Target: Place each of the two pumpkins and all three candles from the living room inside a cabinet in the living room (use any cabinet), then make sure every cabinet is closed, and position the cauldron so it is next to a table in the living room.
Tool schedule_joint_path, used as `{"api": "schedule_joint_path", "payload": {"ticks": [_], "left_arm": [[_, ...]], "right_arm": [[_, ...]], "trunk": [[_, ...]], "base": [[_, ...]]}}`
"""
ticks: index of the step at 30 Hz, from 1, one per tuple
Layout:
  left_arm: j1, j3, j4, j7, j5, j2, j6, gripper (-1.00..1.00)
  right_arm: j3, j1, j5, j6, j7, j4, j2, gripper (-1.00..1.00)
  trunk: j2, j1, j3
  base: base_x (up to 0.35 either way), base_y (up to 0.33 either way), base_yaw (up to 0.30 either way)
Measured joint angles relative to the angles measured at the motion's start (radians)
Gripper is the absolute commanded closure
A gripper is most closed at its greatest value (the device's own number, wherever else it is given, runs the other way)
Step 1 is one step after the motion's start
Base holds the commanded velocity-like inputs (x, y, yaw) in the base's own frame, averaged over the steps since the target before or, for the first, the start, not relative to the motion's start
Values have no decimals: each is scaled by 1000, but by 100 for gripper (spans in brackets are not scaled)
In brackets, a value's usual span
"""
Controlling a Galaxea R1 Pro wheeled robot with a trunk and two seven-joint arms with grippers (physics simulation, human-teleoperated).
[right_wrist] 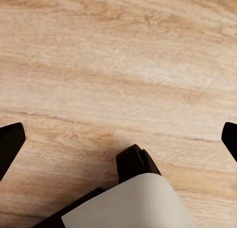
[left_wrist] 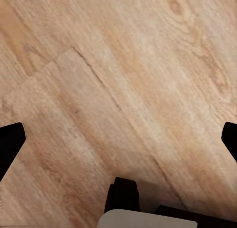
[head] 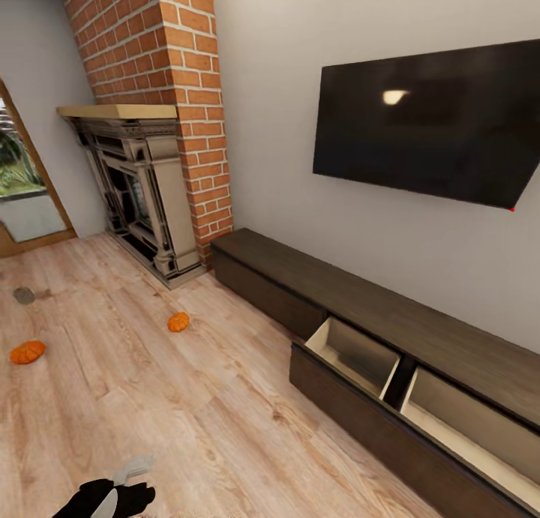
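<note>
Room: living room with a pale plank floor (head: 225, 398), a glazed door at far left, a brick chimney over a carved fireplace (head: 139, 192), and a dark wall television (head: 431, 128) at right.
Left pumpkin (head: 27, 351): lies on the bare floor at the far left of the head view, with a small grey spot on the boards just beyond it; I cannot tell what that spot is.
Second pumpkin (head: 178, 321): on the floor in front of the fireplace hearth, well apart from the first and between it and the cabinet.
Left gripper (left_wrist: 118, 139): fingertips spread wide at both edges of its wrist view, bare boards between them, nothing held.
Right gripper (right_wrist: 118, 136): likewise wide apart over bare floor, empty.
Arm part (head: 112, 492): black and grey piece at the lower edge of the head view, near the robot; which arm it belongs to is unclear.
Cabinet (head: 390, 315): long dark unit under the television; two pale-lined compartments stand pulled open, both apparently empty.
Step in hand: judging by open storage and both pumpkins on the floor, fetching the first pumpkin.
Next move: drive toward the nearer pumpkin, lower an open claw around it.
Pumpkins relative to claws: both well ahead, out of reach.
</note>
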Motion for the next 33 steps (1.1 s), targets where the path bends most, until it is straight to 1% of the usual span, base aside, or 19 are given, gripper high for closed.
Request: {"api": "schedule_joint_path", "payload": {"ticks": [33], "left_arm": [[0, 0, 0, 0, 0, 0, 0, -100]], "right_arm": [[1, 0, 0, 0, 0, 0, 0, -100]], "trunk": [[0, 0, 0]], "base": [[0, 0, 290]]}}
